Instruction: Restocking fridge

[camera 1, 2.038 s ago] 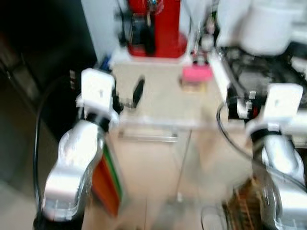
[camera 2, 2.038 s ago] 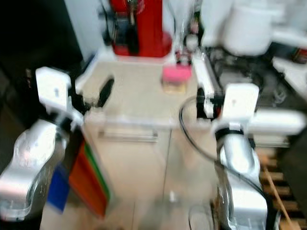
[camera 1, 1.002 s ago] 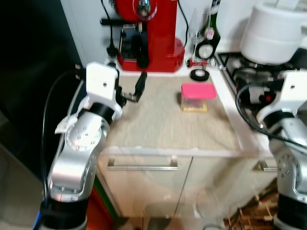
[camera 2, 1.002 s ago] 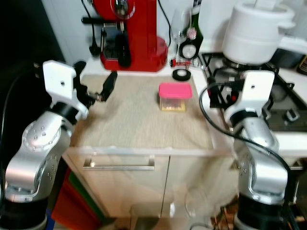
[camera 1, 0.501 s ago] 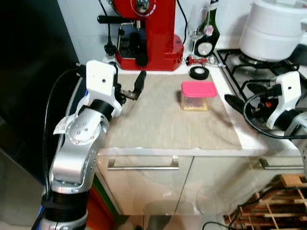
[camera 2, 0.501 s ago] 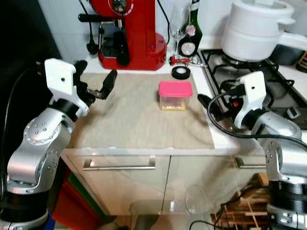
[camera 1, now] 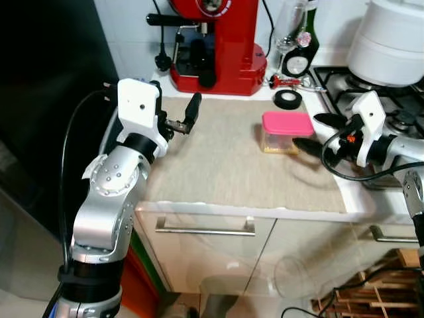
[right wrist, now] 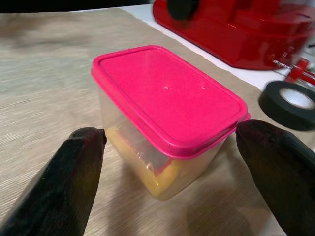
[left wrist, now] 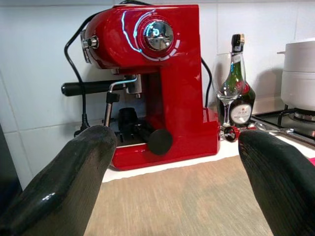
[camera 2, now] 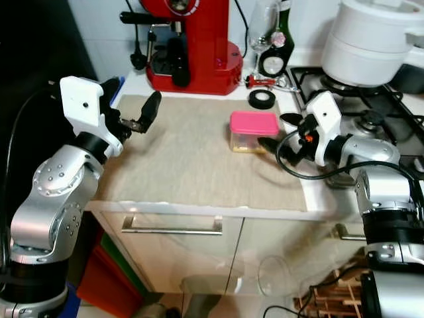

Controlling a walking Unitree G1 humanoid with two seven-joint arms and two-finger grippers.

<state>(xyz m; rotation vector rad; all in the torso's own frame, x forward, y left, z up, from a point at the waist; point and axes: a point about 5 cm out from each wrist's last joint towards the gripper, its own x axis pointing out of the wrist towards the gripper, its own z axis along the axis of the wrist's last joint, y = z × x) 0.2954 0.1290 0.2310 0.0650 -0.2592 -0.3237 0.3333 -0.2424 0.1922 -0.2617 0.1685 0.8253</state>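
- A clear container with a pink lid (camera 1: 287, 131) stands on the beige mat (camera 1: 225, 165) that covers the worktop, right of the middle; something yellow lies in its bottom.
- Behind the mat a red espresso machine (camera 1: 218, 43) stands against the tiled wall, with a wine glass (camera 1: 289, 20) and a dark bottle (camera 1: 305, 46) beside it.
- A roll of black tape (camera 1: 288, 99) lies just behind the container, and a small red-handled tool (camera 1: 283, 81) lies near the bottle.
- To the right is the gas hob (camera 1: 371, 99), with a large white pot (camera 1: 394, 40) on a back burner.
- Below the worktop edge runs a drawer with a metal handle (camera 1: 204, 228).
- Nothing stands between the right gripper (camera 1: 318, 132) and the container.
- Compared with half a second ago, the right gripper has swung in from over the hob edge and now sits just beside the container's right side.
- Its fingers (right wrist: 78, 177) are spread wide, one on each side of the container, with a gap on both sides; they hold nothing.
- The left gripper (camera 1: 182, 116) hovers over the mat's back left part, in much the same pose as before, pointing at the espresso machine.
- Its fingers (left wrist: 64, 182) are wide apart and empty.
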